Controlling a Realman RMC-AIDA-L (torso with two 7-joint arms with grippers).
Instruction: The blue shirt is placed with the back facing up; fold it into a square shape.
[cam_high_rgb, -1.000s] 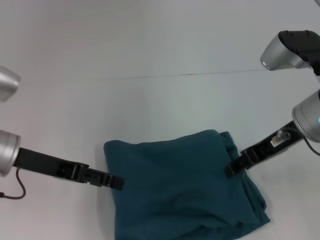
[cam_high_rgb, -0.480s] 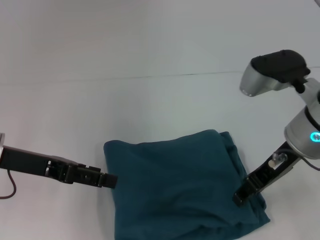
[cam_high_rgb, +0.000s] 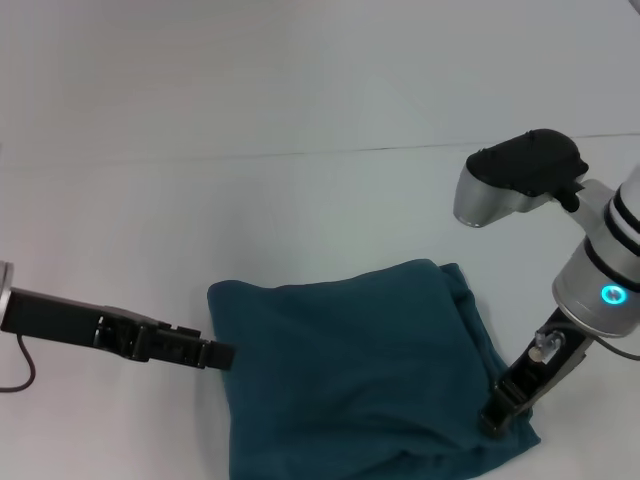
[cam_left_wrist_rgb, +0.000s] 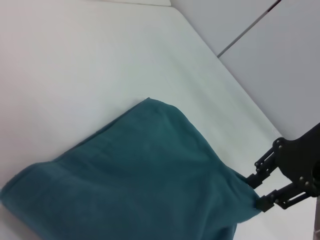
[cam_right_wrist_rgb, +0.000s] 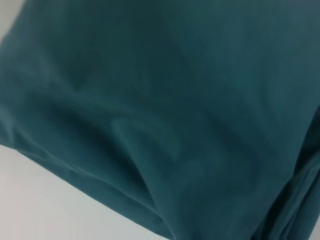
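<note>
- The blue shirt (cam_high_rgb: 360, 375) lies folded into a thick, roughly square bundle on the white table (cam_high_rgb: 300, 90), at the near edge of the head view; its right side shows stacked, rumpled layers, and no lettering is visible.
- The right gripper (cam_high_rgb: 497, 420) presses down onto the shirt's near right corner, its black tip touching the fabric; whether its fingers are apart or together cannot be told; the right wrist view is filled by teal cloth (cam_right_wrist_rgb: 165, 110) close up, with a strip of table at one corner.
- The left gripper (cam_high_rgb: 222, 355) is level with the shirt's left edge, its tip touching or just beside the fabric; its fingers are wide apart, holding nothing.
- In the left wrist view the shirt (cam_left_wrist_rgb: 135, 180) spreads over the table, with the right gripper (cam_left_wrist_rgb: 260, 192) at its far corner.
- Farther back, a thin dark seam (cam_high_rgb: 400, 150) crosses the table.
</note>
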